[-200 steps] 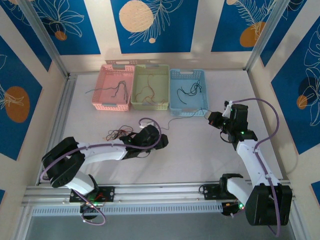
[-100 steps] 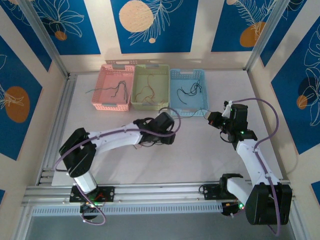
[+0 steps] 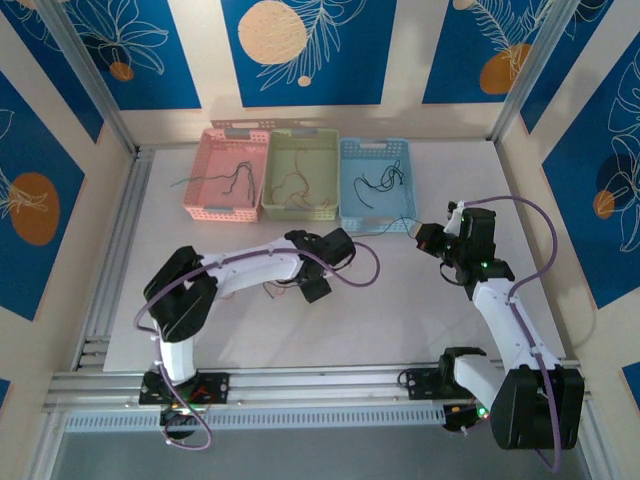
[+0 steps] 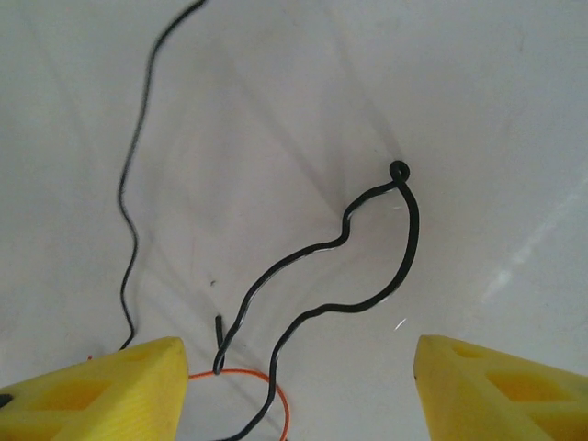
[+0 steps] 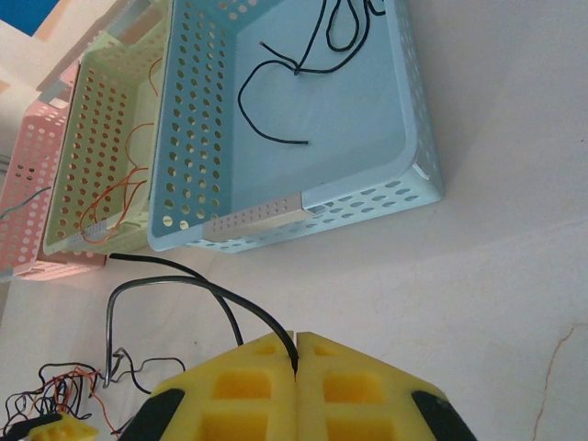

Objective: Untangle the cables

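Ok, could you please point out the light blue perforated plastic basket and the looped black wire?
Light blue perforated plastic basket [image 5: 184, 138]: right wrist view, on its perforated side wall.
Looped black wire [image 4: 399, 169]: left wrist view, on its curled end.

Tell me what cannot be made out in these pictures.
- Top external: the tangled pile of thin cables lies mostly under the left arm; strands too small to count.
- Left wrist: the looped black wire and thin orange-red wire leave the bottom edge between the open left yellow foam fingers.
- Right wrist: the long black cable ends inside the shut right fingers; tip hidden.
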Tool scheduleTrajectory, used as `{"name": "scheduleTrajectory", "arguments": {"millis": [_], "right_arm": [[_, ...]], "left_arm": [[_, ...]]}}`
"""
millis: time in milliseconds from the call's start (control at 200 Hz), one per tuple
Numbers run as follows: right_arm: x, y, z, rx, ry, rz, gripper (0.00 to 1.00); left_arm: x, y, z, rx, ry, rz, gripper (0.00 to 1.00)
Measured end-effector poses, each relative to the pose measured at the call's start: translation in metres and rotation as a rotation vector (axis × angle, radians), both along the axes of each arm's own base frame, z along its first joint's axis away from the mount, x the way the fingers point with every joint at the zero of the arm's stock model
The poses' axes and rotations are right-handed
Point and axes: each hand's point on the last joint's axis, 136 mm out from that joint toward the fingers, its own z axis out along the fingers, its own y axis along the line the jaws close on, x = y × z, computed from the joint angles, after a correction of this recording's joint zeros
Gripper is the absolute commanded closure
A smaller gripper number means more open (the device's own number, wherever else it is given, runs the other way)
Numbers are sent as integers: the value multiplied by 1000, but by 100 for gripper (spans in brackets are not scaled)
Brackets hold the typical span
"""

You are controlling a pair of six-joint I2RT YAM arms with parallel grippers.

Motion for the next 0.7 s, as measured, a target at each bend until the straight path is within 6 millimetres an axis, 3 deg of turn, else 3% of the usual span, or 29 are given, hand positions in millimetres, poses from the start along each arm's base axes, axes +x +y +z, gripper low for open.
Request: {"name": "scheduleTrajectory", "arguments": {"millis": [260, 330, 395, 475, 545, 610, 700], "right_arm": [[0, 0, 0, 0, 1, 0, 100], [0, 0, 0, 0, 1, 0, 100], [0, 0, 0, 0, 1, 0, 100], [0, 0, 0, 0, 1, 0, 100], [0, 0, 0, 0, 1, 0, 100], [0, 0, 0, 0, 1, 0, 100], [0, 0, 0, 0, 1, 0, 100]], "left_arm": [[0, 4, -31, 31, 73, -21, 44], [3, 6, -34, 31, 68, -16, 57], [9, 5, -34, 10, 57, 2, 79], [14, 6, -34, 1, 56, 12, 93], [16, 6, -33, -14, 56, 25, 100], [14, 2, -27, -52, 60, 32, 100], [8, -4, 3, -147, 47, 28, 100]]}}
